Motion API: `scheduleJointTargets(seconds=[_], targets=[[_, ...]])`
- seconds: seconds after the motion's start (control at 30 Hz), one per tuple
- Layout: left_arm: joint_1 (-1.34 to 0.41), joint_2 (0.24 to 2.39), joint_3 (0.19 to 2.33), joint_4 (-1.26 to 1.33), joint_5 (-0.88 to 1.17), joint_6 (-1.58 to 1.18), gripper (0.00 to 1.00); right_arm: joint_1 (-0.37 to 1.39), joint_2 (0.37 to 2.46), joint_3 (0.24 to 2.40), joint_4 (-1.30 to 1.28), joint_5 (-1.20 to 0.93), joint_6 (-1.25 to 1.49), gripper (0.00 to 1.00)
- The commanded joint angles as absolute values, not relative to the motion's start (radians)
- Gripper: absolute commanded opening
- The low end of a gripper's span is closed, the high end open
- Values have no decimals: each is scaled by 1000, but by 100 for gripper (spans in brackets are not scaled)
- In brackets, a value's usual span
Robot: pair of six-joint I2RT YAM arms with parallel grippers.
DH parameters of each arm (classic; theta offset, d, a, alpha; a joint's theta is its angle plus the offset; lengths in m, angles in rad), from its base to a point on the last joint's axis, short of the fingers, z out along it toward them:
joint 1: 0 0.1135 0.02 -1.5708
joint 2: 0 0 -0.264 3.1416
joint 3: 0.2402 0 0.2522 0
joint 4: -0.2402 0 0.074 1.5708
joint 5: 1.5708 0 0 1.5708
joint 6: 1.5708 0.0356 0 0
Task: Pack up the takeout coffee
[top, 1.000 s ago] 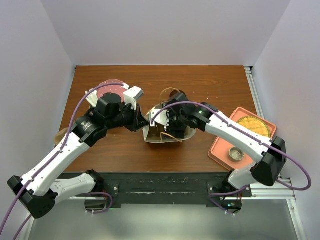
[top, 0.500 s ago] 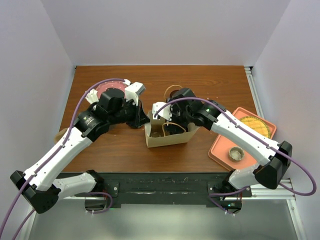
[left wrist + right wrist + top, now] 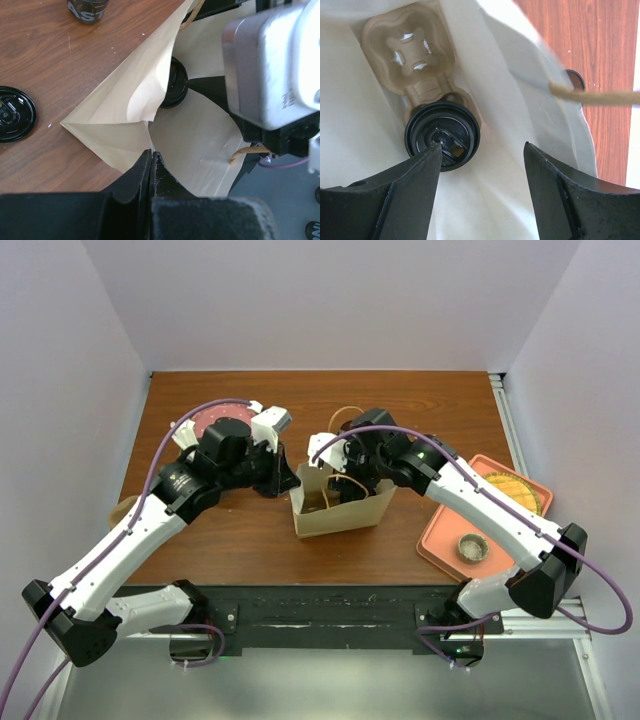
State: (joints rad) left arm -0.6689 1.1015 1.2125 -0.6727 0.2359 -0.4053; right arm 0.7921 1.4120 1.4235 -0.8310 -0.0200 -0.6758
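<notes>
Takeout coffee (image 3: 442, 135) sits low inside the paper bag (image 3: 340, 512), black lid up, seated in one pocket of a moulded pulp cup carrier (image 3: 407, 50). The carrier's other pocket is empty. The left wrist view shows the same lid through the bag's mouth.

Right claw (image 3: 482, 150) hangs down into the bag, fingers spread wider than the lid and holding nothing. The cup lies below and between them. Contact cannot be confirmed, and none is apparent.

Left claw (image 3: 151, 165) is pressed together on the bag's paper rim at a folded corner, pinching it and pulling that side outward so the mouth gapes.

The bag stands upright mid-desk (image 3: 240, 540), and its rope handle (image 3: 595, 95) crosses the right side of the opening.

Also on the desk are a loose flat black lid (image 3: 15, 112) beside the bag, a dark cup (image 3: 87, 7) further off, and an orange tray (image 3: 440, 540) at the right edge.

Judgement: the main step looks done, since the coffee is in the bag and upright. What seems left is lifting the right claw clear without snagging the handle, then letting go of the rim. Whether the bag is to be closed cannot be told.
</notes>
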Motion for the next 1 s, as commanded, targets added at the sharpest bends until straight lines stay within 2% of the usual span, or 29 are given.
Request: scheduleJointTargets(seconds=[0.0,0.47,0.97], targets=[[-669,1088,1204,-635,259,-403,0,769,1387,1483,-827,-38,-643,69],[-667,1106,1224,-646,236,-407,0,749,1394,1516,-815,-48,-572,63],[-646,1154,1279,-687,195,-405,2,739,1293,1505,-747,-5,-405,60]])
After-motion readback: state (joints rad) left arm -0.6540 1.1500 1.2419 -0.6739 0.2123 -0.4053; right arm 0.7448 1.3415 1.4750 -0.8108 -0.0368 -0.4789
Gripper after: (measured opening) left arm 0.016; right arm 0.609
